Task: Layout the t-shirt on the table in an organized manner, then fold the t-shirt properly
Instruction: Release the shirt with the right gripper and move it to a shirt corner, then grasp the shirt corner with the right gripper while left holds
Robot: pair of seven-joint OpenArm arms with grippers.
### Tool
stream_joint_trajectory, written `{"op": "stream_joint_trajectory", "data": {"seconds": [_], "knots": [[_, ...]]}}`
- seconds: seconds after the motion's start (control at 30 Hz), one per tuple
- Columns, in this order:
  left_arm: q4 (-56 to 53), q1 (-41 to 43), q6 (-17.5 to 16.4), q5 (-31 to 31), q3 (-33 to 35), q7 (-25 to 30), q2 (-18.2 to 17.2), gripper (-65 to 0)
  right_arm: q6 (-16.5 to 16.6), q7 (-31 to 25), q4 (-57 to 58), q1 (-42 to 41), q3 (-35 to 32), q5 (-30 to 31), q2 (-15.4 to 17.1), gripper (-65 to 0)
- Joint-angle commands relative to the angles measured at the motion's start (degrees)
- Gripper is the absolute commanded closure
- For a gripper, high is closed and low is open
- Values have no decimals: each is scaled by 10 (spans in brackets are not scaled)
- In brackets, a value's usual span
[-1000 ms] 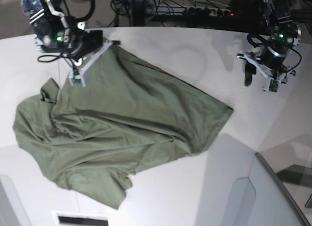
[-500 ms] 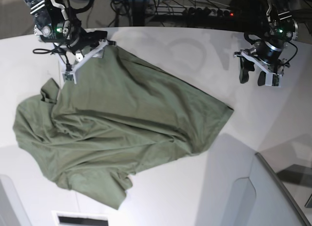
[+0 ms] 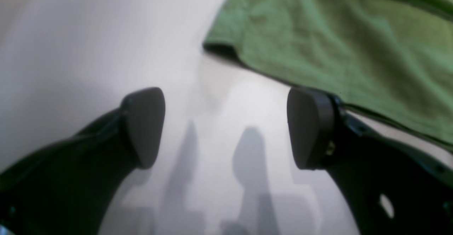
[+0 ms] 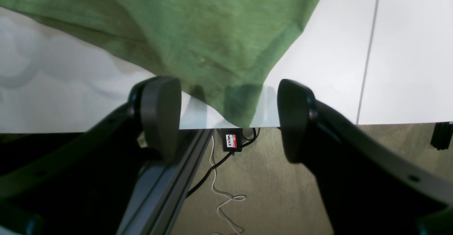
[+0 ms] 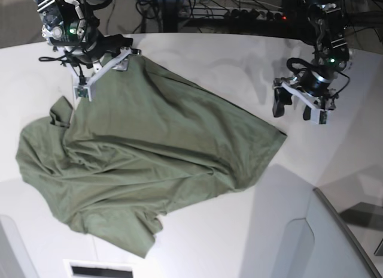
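Note:
The olive-green t-shirt [image 5: 149, 152] lies rumpled and askew across the white table [image 5: 227, 62], one sleeve bunched at the left. My right gripper [image 5: 102, 76] is at the shirt's far corner by the table's far edge. In the right wrist view this gripper [image 4: 226, 118] is open, and the shirt's corner [image 4: 219, 51] lies between the fingertips without being pinched. My left gripper [image 5: 293, 109] hovers open over bare table just beyond the shirt's right corner. In the left wrist view it [image 3: 226, 129] holds nothing, and the shirt's hem [image 3: 336, 44] is ahead to the right.
A grey angled panel [image 5: 335, 242] with a dark edge sits at the front right. Beyond the table's far edge are floor and cables [image 4: 219, 178]. A thin dark seam [image 4: 368, 51] runs across the tabletop.
My right gripper has opened wider over the shirt's far corner. My left arm has moved left and nearer toward the shirt's right corner, its jaws spreading wider.

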State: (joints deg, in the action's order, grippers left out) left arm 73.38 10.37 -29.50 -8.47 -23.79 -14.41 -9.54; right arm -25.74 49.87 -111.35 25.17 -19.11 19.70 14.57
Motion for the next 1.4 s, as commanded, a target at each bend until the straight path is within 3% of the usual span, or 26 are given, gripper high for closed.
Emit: {"op": "stream_joint_trajectory", "data": {"seconds": [0.0,0.23,0.43,0.87,1.13,1.37], "knots": [[2,-12,-2,-9,0,14,-6,-517,0,-9,-10,0,1,-1,2,-390],[-27,-39,-1,-9,0,17,9,-517,0,-8,-9,0,0,-1,10,-390],[-73,-49,1,-5,4,86,15,-515,0,-8,-9,0,1,-1,11,-390],[-103,-67,-1,-9,4,87,18,-513,0,-9,7,-2,1,-1,11,-390],[-127,-93,-1,-9,38,87,17,-313,0,-9,7,-2,3,-1,11,-390],[-131,-101,1,-9,36,87,18,-299,0,-9,7,-2,3,-1,11,-390]]}}
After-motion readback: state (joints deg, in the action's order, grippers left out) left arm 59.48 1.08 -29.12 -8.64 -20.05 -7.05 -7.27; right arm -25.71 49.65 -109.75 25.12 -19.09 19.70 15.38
